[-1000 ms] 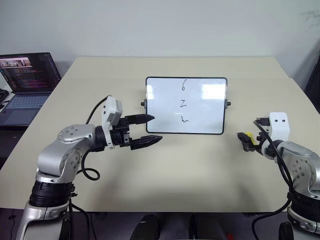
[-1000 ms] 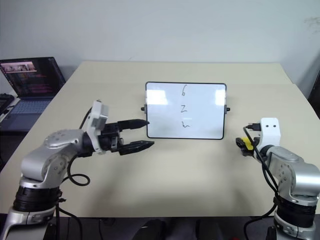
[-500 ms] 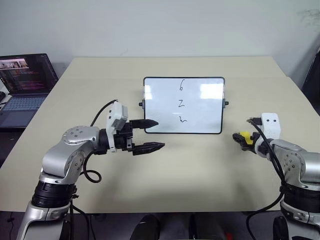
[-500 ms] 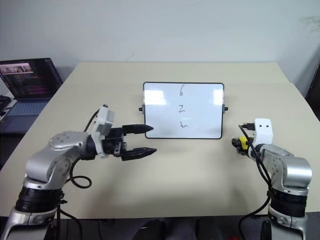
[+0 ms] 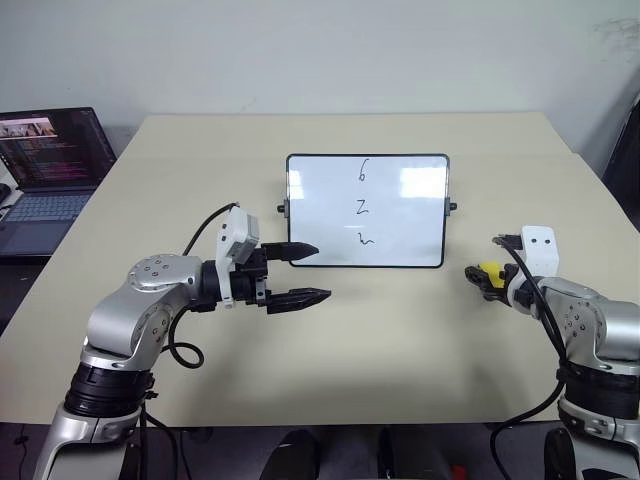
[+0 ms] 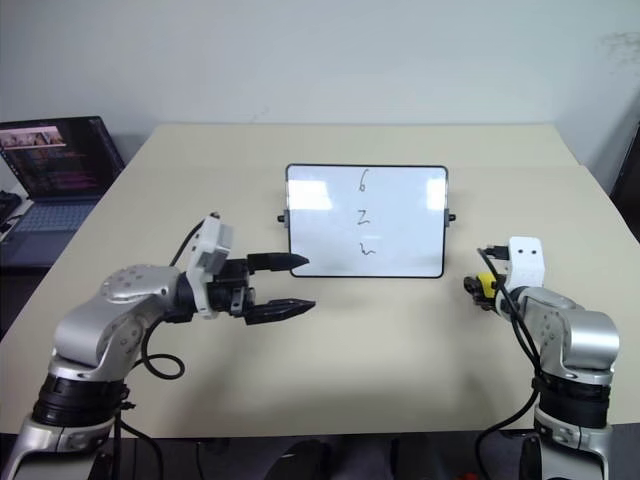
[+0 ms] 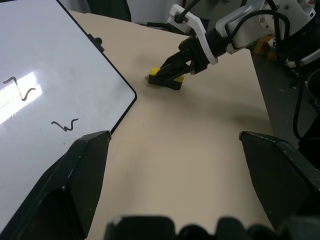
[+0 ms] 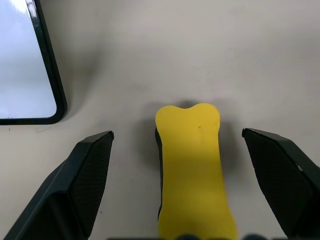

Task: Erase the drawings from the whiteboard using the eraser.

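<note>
A small rectangular glossy whiteboard (image 5: 366,210) with a thin black frame, rounded corners and small black side knobs is seen at the centre of the left eye view, propped at a tilt on the wide beige bench (image 5: 340,340). Three small black marker drawings (image 5: 364,206) are stacked in a column on its white face, slightly left of the board's middle. At the right of the frame, just beyond the whiteboard's lower right corner and apart from it, a small oblong yellow eraser (image 5: 490,269) with a dark underside lies flat on the bench. The right pincer (image 5: 482,275) is placed around the eraser with its two black fingers spread wide; in the right wrist view the eraser (image 8: 192,170) is seen lying between the fingers (image 8: 85,180) with a clear gap on either side, so nothing is gripped. At the lower left of the frame the left pincer (image 5: 305,272) is held above the bench, pointing toward the whiteboard's lower left corner, its jaws released and empty; the upper fingertip is seen at the board's lower left edge, though contact cannot be told. An open dark laptop (image 5: 50,160) with a lit screen is found at the far left edge, beside the bench.
</note>
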Robot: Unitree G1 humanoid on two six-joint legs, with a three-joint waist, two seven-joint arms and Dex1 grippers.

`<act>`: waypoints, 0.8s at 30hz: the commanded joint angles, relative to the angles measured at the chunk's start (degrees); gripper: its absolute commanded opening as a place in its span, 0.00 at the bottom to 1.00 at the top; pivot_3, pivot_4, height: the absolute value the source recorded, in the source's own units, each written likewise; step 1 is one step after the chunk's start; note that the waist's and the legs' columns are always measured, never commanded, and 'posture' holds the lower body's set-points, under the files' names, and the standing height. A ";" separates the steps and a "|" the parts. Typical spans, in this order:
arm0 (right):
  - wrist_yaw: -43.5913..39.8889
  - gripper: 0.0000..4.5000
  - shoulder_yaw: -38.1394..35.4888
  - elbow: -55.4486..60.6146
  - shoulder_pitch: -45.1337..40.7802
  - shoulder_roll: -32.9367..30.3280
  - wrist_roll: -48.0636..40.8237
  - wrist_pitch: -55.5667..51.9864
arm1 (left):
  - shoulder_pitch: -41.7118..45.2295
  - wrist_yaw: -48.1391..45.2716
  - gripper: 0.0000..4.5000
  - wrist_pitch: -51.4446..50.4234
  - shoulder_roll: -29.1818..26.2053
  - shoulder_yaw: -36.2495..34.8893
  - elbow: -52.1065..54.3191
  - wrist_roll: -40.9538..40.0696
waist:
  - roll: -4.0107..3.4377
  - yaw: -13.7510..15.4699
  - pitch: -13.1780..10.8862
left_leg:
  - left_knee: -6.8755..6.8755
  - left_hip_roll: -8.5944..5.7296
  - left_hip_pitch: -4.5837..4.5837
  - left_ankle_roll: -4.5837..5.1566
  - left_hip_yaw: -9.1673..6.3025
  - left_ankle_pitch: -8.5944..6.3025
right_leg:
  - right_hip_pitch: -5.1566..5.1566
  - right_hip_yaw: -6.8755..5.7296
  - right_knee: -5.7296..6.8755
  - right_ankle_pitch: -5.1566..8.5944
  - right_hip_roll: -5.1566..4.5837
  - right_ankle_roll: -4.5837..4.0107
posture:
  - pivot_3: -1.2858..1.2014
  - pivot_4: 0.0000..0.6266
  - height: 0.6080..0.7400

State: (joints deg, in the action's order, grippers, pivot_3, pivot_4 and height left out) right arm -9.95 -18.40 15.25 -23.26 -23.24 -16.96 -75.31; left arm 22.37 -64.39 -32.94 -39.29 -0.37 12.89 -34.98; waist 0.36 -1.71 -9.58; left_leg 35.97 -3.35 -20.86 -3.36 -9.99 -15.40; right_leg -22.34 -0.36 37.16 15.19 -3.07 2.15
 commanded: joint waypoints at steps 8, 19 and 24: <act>1.26 0.91 -2.38 1.78 0.14 0.21 0.22 0.70 | 1.05 0.03 1.00 0.23 -0.54 -0.50 1.14 -0.20 | 0.00 0.00 0.00 | 0.00 0.00 0.00 0.00 0.01 0.00 | 0.00 0.01 0.01 0.00 0.00 0.00 | 0.52 0.24 1.00; 2.22 0.21 -3.16 1.91 0.52 0.79 -0.17 0.04 | 2.42 0.00 1.00 0.43 -0.69 -0.77 0.21 0.17 | 0.00 -0.04 0.00 | 0.00 0.00 0.01 0.00 0.03 0.00 | 0.00 0.03 0.03 0.00 0.00 0.00 | 0.52 0.24 1.00; 2.25 0.21 -3.13 1.73 0.38 0.78 -0.18 0.18 | 2.54 -0.06 1.00 0.75 -0.75 -0.89 -0.11 0.46 | 0.00 -0.04 0.00 | 0.01 0.00 0.02 0.00 0.04 0.00 | 0.00 0.03 0.03 0.00 0.00 0.00 | 0.52 0.24 1.00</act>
State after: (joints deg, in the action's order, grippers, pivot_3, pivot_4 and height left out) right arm -7.81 -20.51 15.27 -22.54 -22.29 -16.99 -75.59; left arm 23.64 -64.37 -33.15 -39.31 -0.35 12.56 -34.66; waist 0.36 -1.75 -9.58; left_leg 35.97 -3.35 -20.84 -3.36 -9.96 -15.40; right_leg -22.34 -0.33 37.20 15.19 -3.06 2.15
